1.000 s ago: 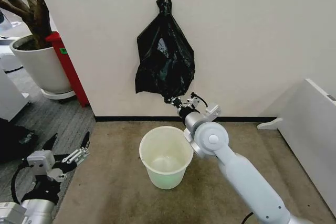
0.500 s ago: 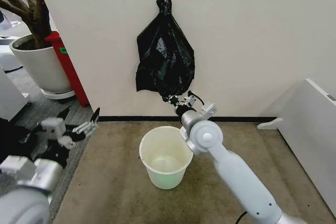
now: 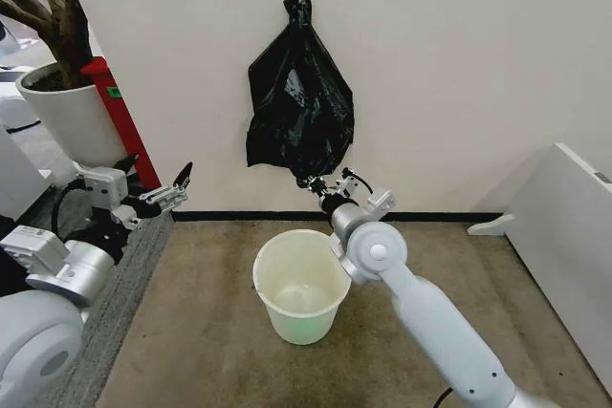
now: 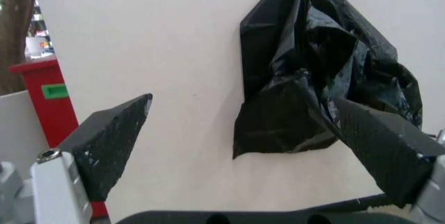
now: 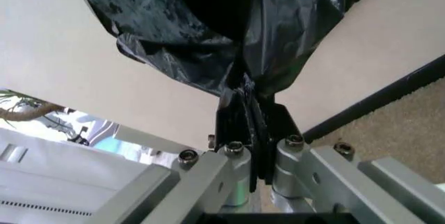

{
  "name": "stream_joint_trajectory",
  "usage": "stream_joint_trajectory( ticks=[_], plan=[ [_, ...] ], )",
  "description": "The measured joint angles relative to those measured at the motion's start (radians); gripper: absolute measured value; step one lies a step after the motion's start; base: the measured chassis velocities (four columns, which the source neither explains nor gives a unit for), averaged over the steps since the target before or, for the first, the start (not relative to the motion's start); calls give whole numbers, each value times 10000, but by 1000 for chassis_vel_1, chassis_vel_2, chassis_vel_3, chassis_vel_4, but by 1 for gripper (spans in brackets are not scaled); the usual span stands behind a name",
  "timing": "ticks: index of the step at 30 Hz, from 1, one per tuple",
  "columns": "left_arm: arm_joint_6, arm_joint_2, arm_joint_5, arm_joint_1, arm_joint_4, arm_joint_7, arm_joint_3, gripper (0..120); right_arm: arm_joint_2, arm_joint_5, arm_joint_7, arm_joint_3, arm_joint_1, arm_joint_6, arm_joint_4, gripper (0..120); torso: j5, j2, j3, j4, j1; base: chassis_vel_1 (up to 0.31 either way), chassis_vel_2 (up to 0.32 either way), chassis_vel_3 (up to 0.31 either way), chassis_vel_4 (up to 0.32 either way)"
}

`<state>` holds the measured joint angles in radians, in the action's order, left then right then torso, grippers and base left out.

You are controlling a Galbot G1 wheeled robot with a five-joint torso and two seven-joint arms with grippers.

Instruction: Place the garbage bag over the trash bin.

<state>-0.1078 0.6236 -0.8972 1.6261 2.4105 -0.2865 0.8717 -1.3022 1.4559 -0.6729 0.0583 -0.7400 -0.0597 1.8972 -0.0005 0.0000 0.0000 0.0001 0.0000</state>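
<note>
Beige carpet beneath round trash bin (image 3: 302,286)

I count one black garbage bag (image 3: 300,102) hanging on the wall, and one cream trash bin (image 3: 301,286) on the floor below it. I have two grippers in sight: my right gripper (image 3: 313,182), fingers pinched onto the bag's bottom edge, and my left gripper (image 3: 156,187), its two fingers spread apart. Off to my left stand one white plant pot (image 3: 72,117) with one plant in it and one red post (image 3: 122,119).
</note>
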Motion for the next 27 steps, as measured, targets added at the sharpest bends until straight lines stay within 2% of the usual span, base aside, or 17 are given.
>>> stream_joint_trajectory(
  ticks=[8,12,15,21,26,27],
  plan=[
    [-46,-477,-220,-680,-403,51,-330,100,-2,-66,75,26,-5,-14,-32,0,4,0,0,-1,0,0,0,0,0],
    [-109,-1107,-544,-1851,-1053,224,-759,100,-8,-145,123,19,-5,-14,-82,0,6,0,0,-3,0,0,0,0,0],
    [-117,-1294,-637,-2287,-1294,275,-1044,100,-41,-200,153,9,3,-15,-135,0,5,0,1,-1,0,0,0,0,0],
    [-211,-1437,-815,-3330,-1644,272,-2084,100,-128,-269,179,-12,63,-16,-242,0,5,0,1,-1,0,0,0,0,0],
    [-379,-1342,-886,-4653,-1999,88,-3705,100,-98,-298,231,-45,104,-16,-293,0,3,0,1,1,0,0,0,0,0],
    [-442,-1244,-887,-5370,-2161,23,-4373,100,-75,-308,252,-55,108,-16,-313,0,6,0,1,-1,0,0,0,0,0]
  ],
)
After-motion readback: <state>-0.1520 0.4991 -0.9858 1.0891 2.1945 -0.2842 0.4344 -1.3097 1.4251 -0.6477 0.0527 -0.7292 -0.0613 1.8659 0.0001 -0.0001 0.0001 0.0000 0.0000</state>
